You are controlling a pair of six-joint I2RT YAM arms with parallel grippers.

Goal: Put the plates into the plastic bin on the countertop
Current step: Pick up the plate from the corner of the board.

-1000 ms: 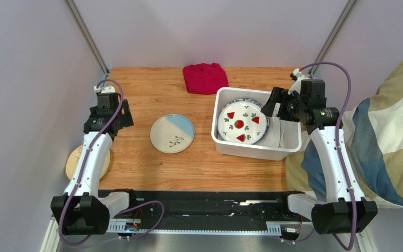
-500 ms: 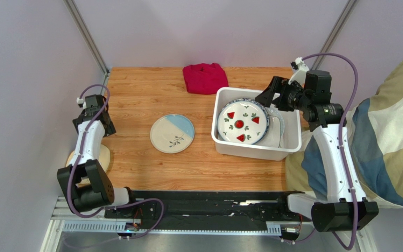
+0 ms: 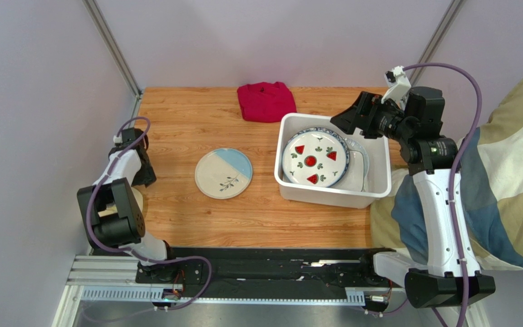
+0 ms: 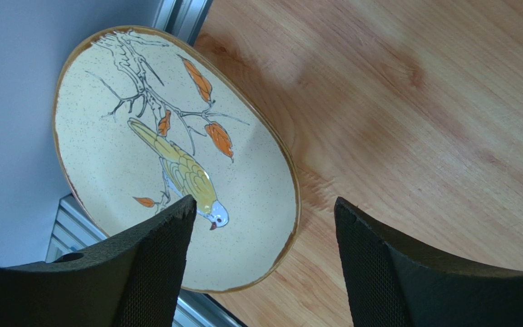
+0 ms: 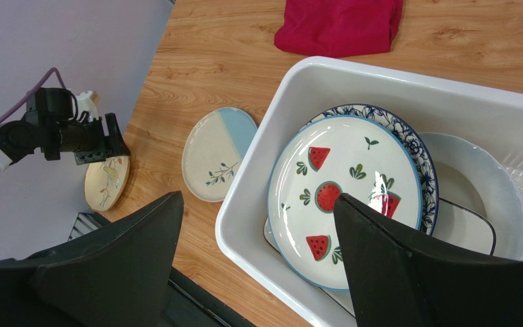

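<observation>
**Four plates binned, two still out**

From the overhead camera I see one white plastic bin [image 3: 325, 197] on the counter [image 3: 189, 122]. A watermelon-print plate [image 3: 314, 161] lies on top inside it, over a blue floral plate [image 3: 343, 140]. One cream-and-blue sprig plate [image 3: 224, 173] lies flat on the counter, well apart to the left of the bin. One folded red cloth [image 3: 266, 101] sits beyond the bin's far left corner.

In my left wrist view, the left end effector [image 4: 264, 204] is spread wide and holds nothing. It hovers over a bird-painted plate [image 4: 175, 157] that straddles the counter's edge, the dish farthest left of the bin.

In my right wrist view, the right end effector [image 5: 257, 199] is also spread and empty, raised above the bin. Here I count four plates inside: the watermelon one, the floral one, a white scalloped plate [image 5: 482, 177] and a white rectangular plate [image 5: 463, 226]. Any more underneath are hidden.

My judgement: most of the task is done, and two plates remain, the bird one likely next.
</observation>
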